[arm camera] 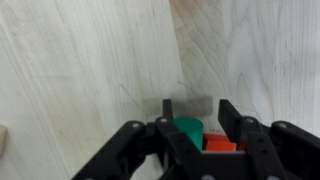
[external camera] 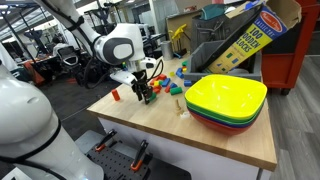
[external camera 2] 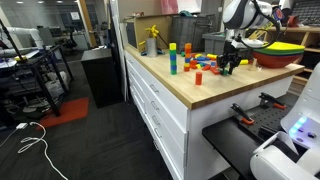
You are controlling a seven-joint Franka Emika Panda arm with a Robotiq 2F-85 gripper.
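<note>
A: Jaws state?
B: Spread apart, straddling the green block [arm camera: 187,127] on the worktop [arm camera: 80,60]. Red block [arm camera: 222,146] just beside it.
A: Axis?
B: Looks upright, long axis vertical. Base hidden.

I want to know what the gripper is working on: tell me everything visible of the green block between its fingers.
The green block looks small and rounded, with a smooth painted surface, perhaps wood. It sits on the pale wooden table, low in the wrist view, between the fingers of the gripper. A red block lies right beside it, seemingly touching. The gripper's body hides its lower part, and the fingers are not pressing it.
</note>
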